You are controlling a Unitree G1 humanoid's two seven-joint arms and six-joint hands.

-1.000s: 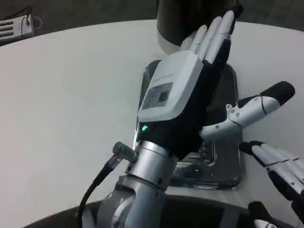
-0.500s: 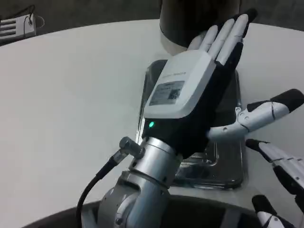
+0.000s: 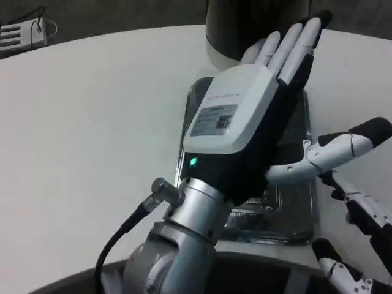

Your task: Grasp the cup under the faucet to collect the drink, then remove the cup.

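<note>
- White table (image 3: 92, 122): broad bare surface from 7 to 11 o'clock; rounded near edge along the bottom.
- Left hand (image 3: 245, 116): centre frame, fingers straight and apart, grasping nothing, tips reaching to 1 o'clock at the dark dispenser base (image 3: 245, 24).
- Metal drip tray (image 3: 294, 208): beneath that hand (mostly covered); its near edge lies close to the table edge.
- Right hand (image 3: 358, 202): at 4 o'clock, fingers spread, released.
- Cup: cannot tell where it stands.

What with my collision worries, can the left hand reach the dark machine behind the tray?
Probably yes: the left hand lies stretched over the metal tray, its fingers at the dark machine, nothing visible between.
</note>
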